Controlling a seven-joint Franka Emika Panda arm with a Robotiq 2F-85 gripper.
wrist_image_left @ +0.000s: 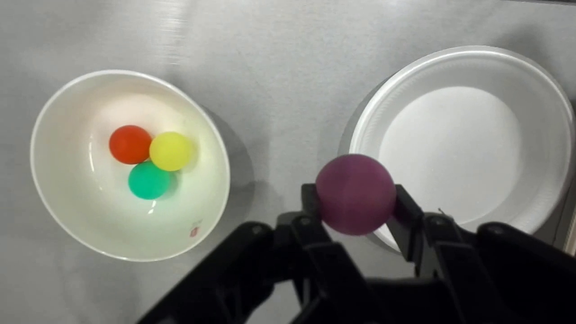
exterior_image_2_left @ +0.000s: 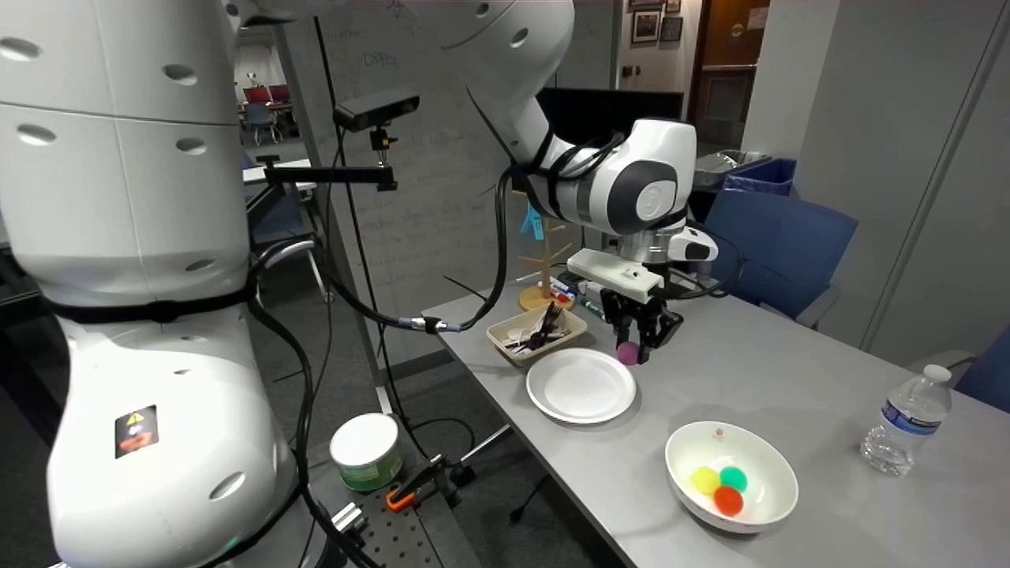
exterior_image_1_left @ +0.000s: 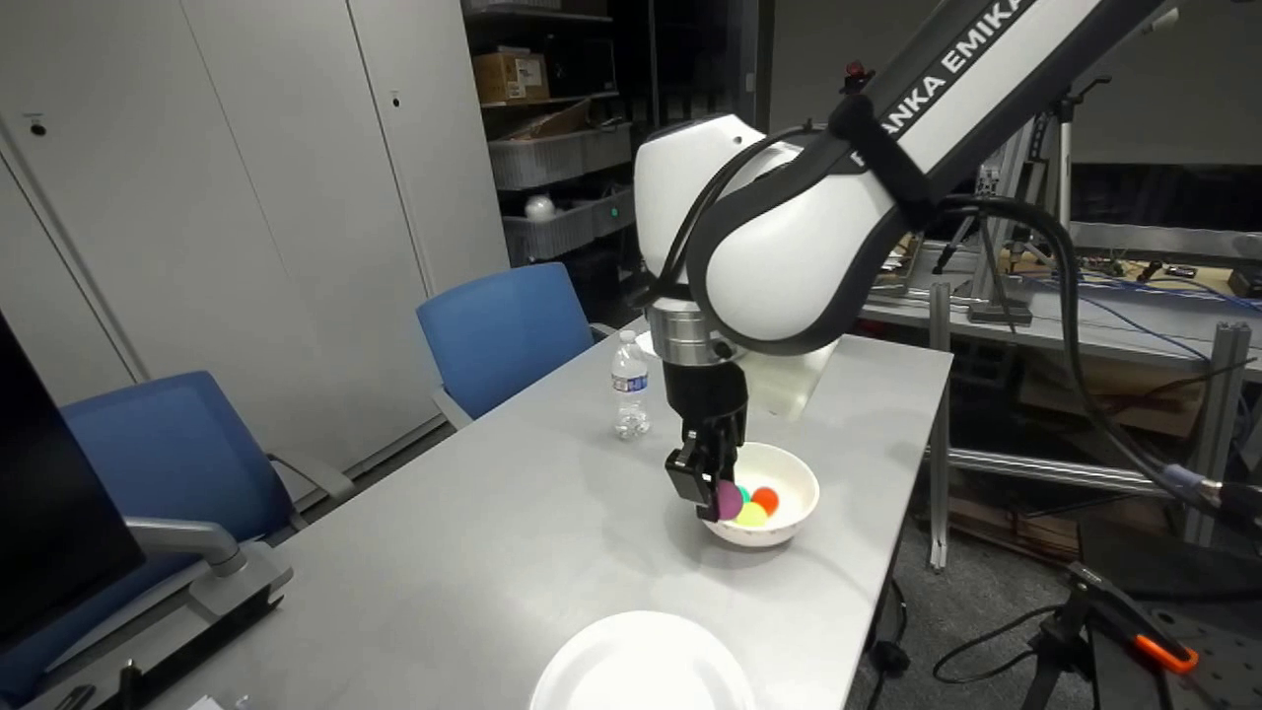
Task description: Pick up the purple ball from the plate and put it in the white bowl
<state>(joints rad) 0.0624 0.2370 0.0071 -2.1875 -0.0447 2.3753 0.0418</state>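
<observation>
My gripper (wrist_image_left: 353, 198) is shut on the purple ball (wrist_image_left: 355, 194) and holds it in the air above the table. In the wrist view the ball is between the white bowl (wrist_image_left: 58, 180) on the left and the plate (wrist_image_left: 450, 148) on the right, overlapping the plate's near rim. The plate is bare and also shows in both exterior views (exterior_image_1_left: 641, 675) (exterior_image_2_left: 581, 386). The purple ball shows between the fingertips in both exterior views (exterior_image_1_left: 730, 501) (exterior_image_2_left: 628, 353). The bowl also shows in both exterior views (exterior_image_1_left: 754, 535) (exterior_image_2_left: 777, 473).
A red ball (wrist_image_left: 130, 144), a yellow ball (wrist_image_left: 171, 151) and a green ball (wrist_image_left: 149, 180) lie in the bowl. A water bottle (exterior_image_2_left: 907, 422) stands beyond the bowl. A tray of cutlery (exterior_image_2_left: 517, 355) and a wooden stand (exterior_image_2_left: 544, 272) are near the plate.
</observation>
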